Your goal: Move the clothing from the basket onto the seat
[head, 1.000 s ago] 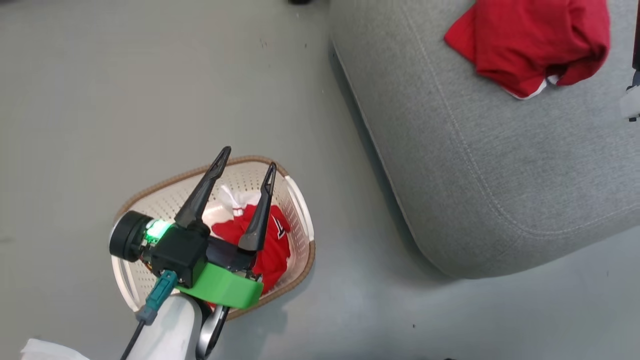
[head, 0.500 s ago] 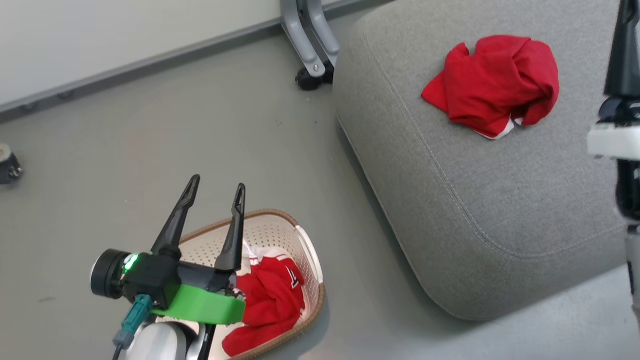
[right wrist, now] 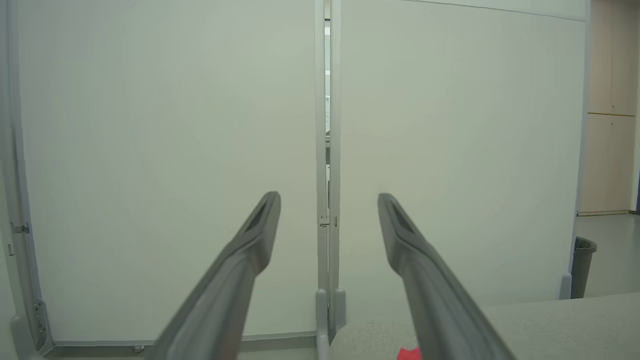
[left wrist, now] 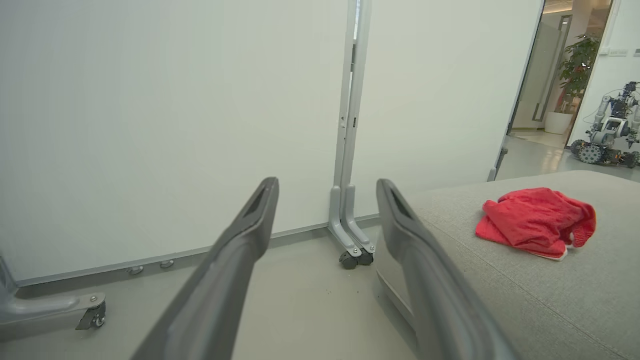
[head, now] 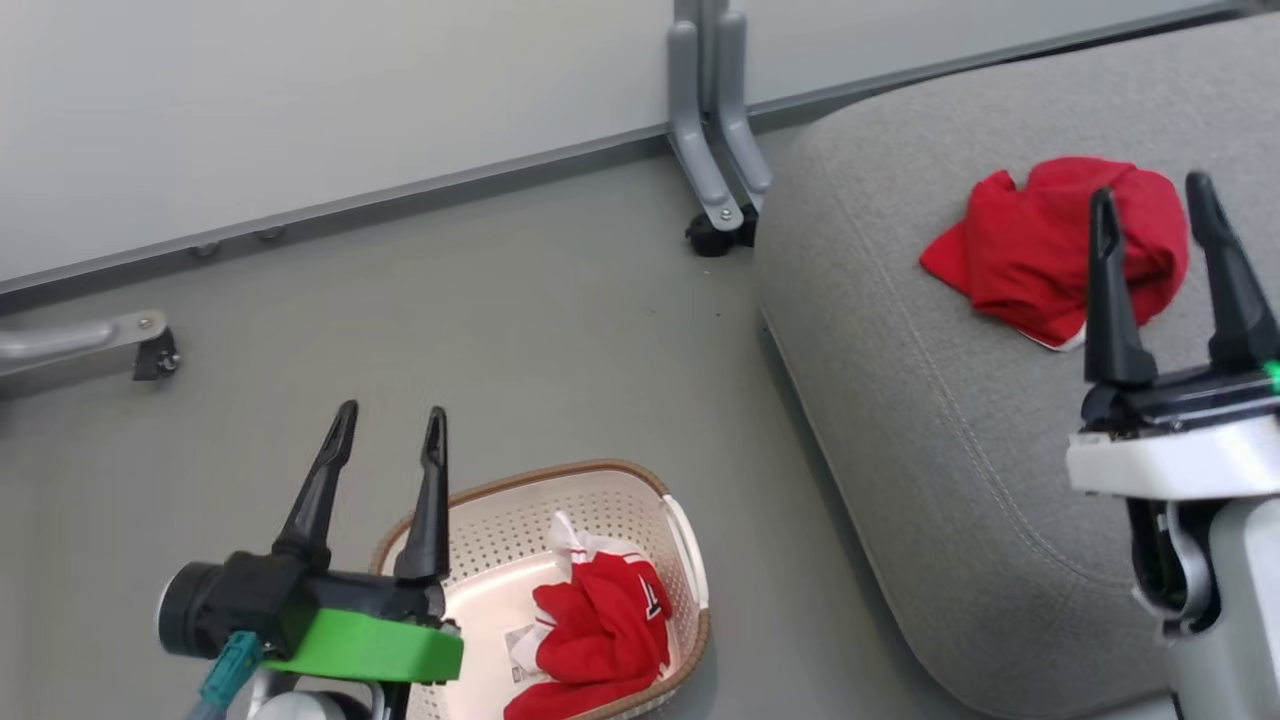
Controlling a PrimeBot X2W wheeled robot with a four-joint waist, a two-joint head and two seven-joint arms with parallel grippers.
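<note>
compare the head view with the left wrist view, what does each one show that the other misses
Head view adds: the basket holding a crumpled jersey, and the right gripper, open. Left wrist view adds: a doorway, a potted plant and another wheeled robot beyond it. Both share: the left gripper, open and empty, the grey seat, the other jersey lying on it, and the partition post on casters.

Green-collared left gripper (head: 391,408), white-collared right gripper (head: 1149,186)

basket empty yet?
Not empty: a red jersey lies crumpled inside the basket; the other red jersey is on the seat.
</note>
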